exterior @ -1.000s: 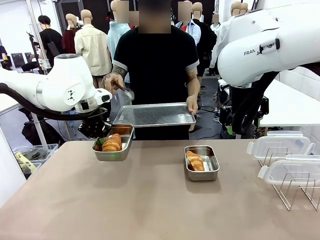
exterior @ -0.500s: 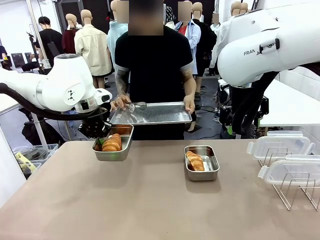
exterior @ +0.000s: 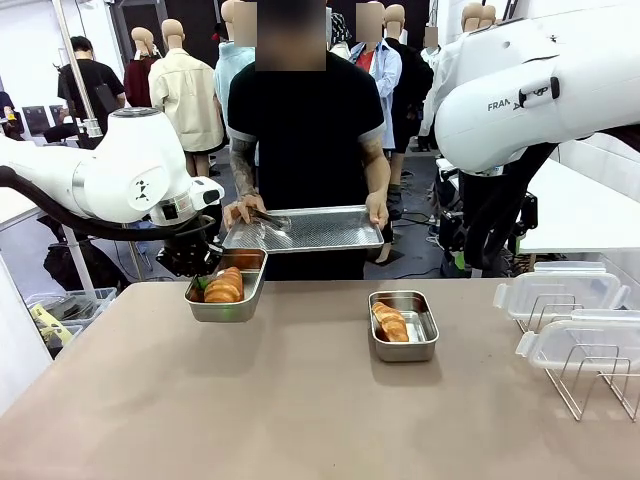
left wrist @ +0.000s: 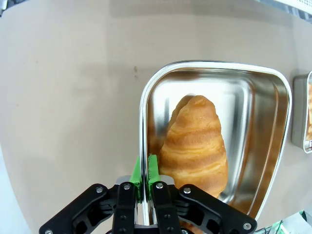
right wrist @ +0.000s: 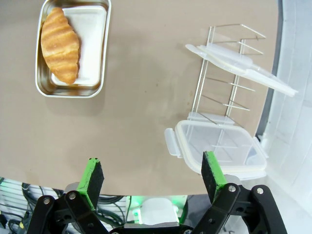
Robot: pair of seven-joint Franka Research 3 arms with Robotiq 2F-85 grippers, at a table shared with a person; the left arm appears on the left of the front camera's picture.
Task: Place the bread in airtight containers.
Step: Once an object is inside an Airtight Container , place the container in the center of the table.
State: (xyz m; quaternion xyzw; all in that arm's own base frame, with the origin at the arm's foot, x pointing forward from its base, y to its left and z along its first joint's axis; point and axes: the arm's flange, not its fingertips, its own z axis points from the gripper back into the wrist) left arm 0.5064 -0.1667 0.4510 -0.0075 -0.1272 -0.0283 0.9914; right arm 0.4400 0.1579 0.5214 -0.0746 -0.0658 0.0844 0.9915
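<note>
My left gripper is shut on the near rim of a steel airtight container at the table's far left, with a golden piece of bread inside. In the left wrist view the green pads pinch that rim beside the bread in the container. A second container near the table's middle holds another bread. The right wrist view looks down on this container and bread from high up, my right gripper open and holding nothing.
Clear plastic lids lean on a wire rack at the table's right; lids and rack also appear from the right wrist. A person beyond the far edge holds a flat steel tray and tongs.
The person lowered the hand with the tongs onto the flat tray and drew the tray slightly closer. Neither arm has moved.
</note>
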